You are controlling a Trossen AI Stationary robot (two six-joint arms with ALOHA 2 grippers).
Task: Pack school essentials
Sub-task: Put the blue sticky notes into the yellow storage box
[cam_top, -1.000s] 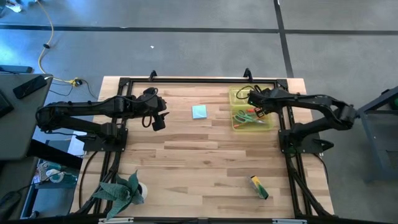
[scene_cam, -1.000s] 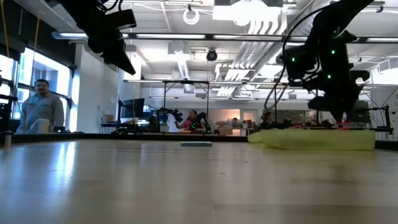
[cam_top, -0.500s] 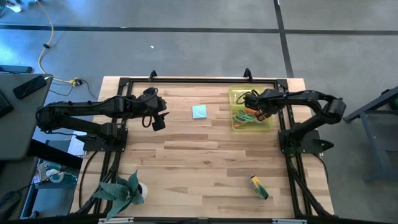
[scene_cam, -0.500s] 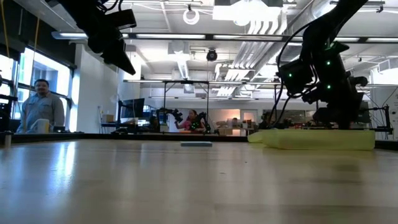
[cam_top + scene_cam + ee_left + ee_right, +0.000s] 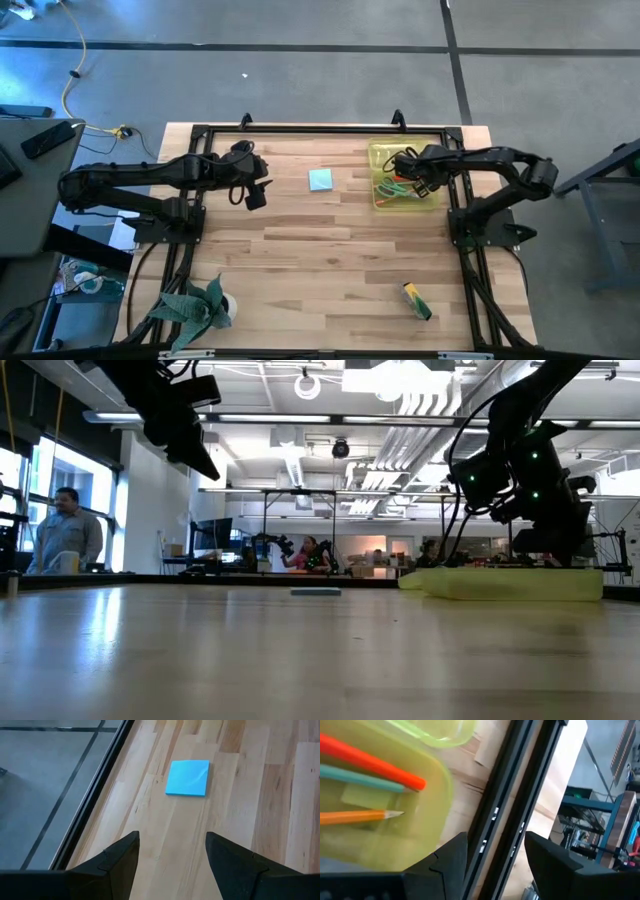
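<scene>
Stationery in the yellow case, note pad loose on the surface

The red-orange marker and pencils lie in the translucent yellow case. The right claw hovers there, open, empty. The light-blue note pad lies before the left claw, parted, empty.

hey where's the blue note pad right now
In the high view the light-blue note pad lies flat on the table's far middle, between the left gripper and the yellow case, touching neither. The left wrist view shows it ahead of that gripper's open fingers.
</scene>
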